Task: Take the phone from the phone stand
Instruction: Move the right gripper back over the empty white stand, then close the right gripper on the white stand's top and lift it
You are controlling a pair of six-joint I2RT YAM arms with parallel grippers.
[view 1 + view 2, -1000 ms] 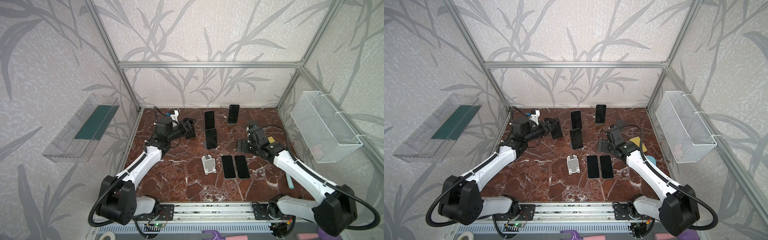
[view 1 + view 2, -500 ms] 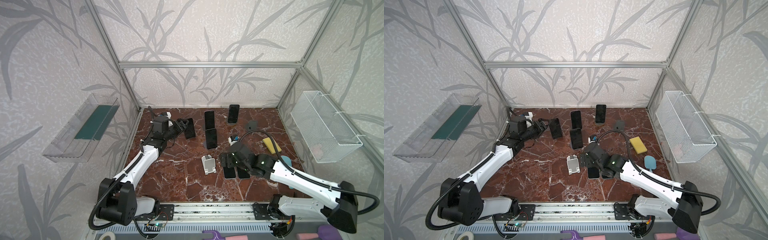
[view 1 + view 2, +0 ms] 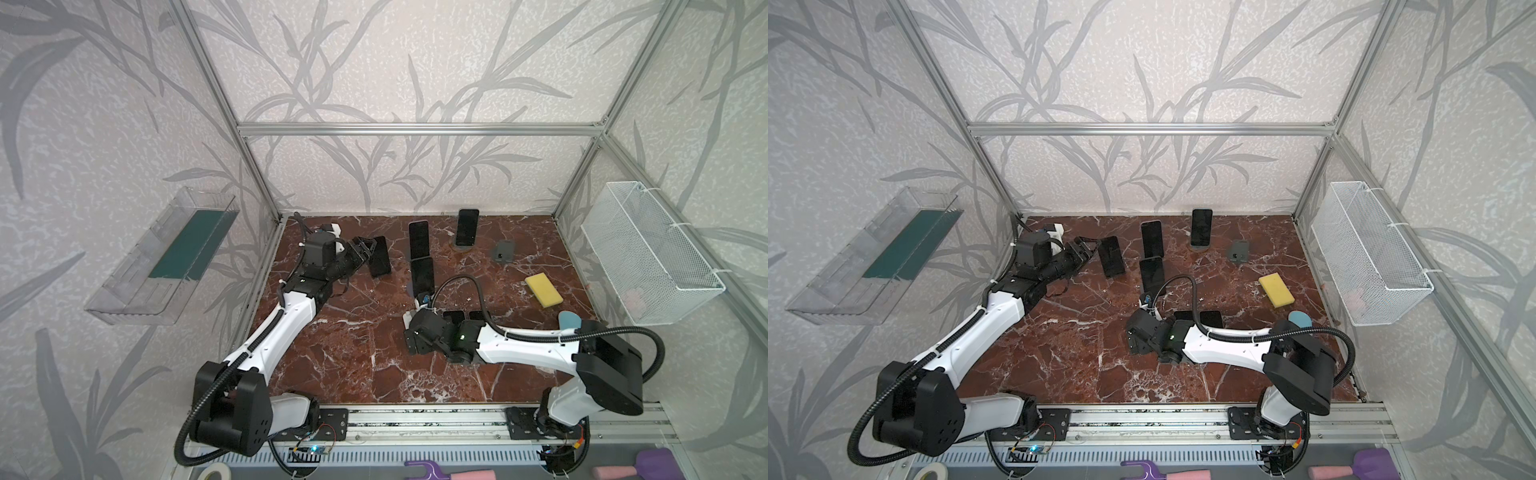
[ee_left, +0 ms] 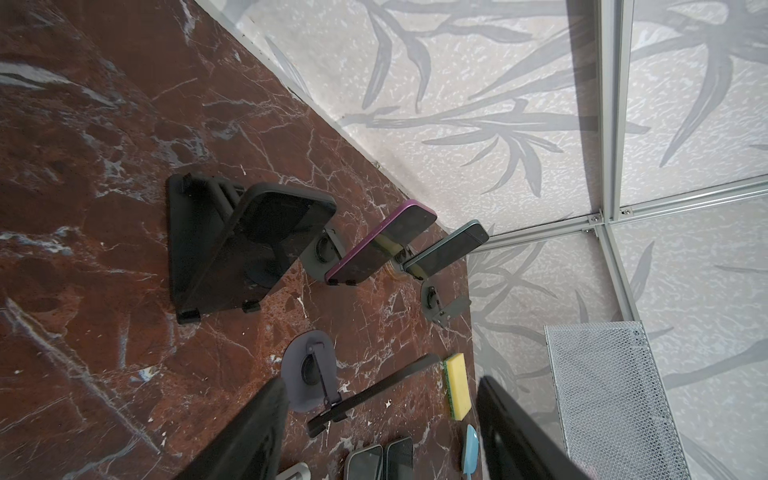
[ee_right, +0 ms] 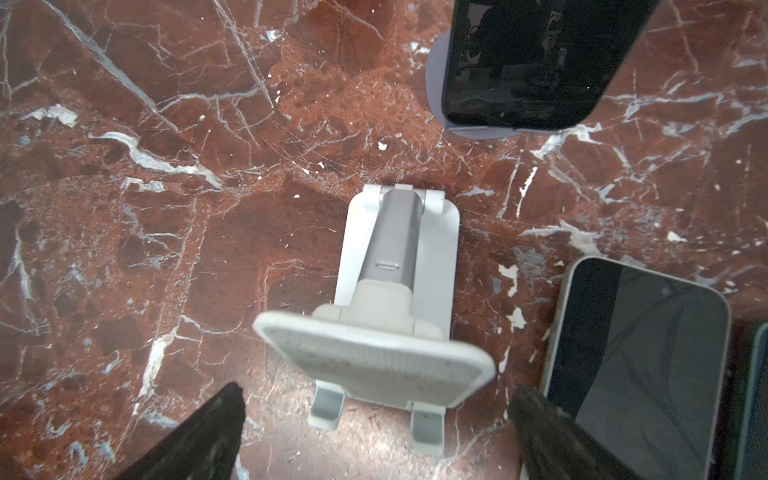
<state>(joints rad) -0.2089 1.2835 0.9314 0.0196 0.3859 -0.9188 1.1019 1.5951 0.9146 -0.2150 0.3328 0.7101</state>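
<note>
- Underfoot, so to speak, is a red-brown marble tabletop [image 3: 353, 353] with white veins, boxed in by an aluminium frame and walls papered with grey leaves.
- On the left wall a clear plastic tray [image 3: 124, 291] holds a dark-green pad [image 3: 191, 245]. On the right wall a white wire basket [image 3: 648, 257] has something pale pink in it, too faint to name.
- A yellow sponge [image 3: 543, 289] lies on the right side of the tabletop.
- The black phone [image 3: 379, 262] stands at the back left of the tabletop. Its screen is dark, and it leans back on a black phone stand [image 4: 183, 249] with its bottom edge on the stand's two small lips.
- Further along are a purple phone [image 4: 382, 245] and a dark-green phone [image 4: 446, 249], both propped on stands.
- The left gripper [image 3: 366, 248] sits just beside the black phone. Its fingers [image 4: 257, 432] are apart with nothing between them.
- The right gripper [image 5: 376, 390] hangs over an empty white stand [image 5: 386, 257]. Its fingers [image 5: 199, 440] are spread wide and hold nothing.
- Two phones [image 3: 455, 316] lie flat just beside that white stand.
</note>
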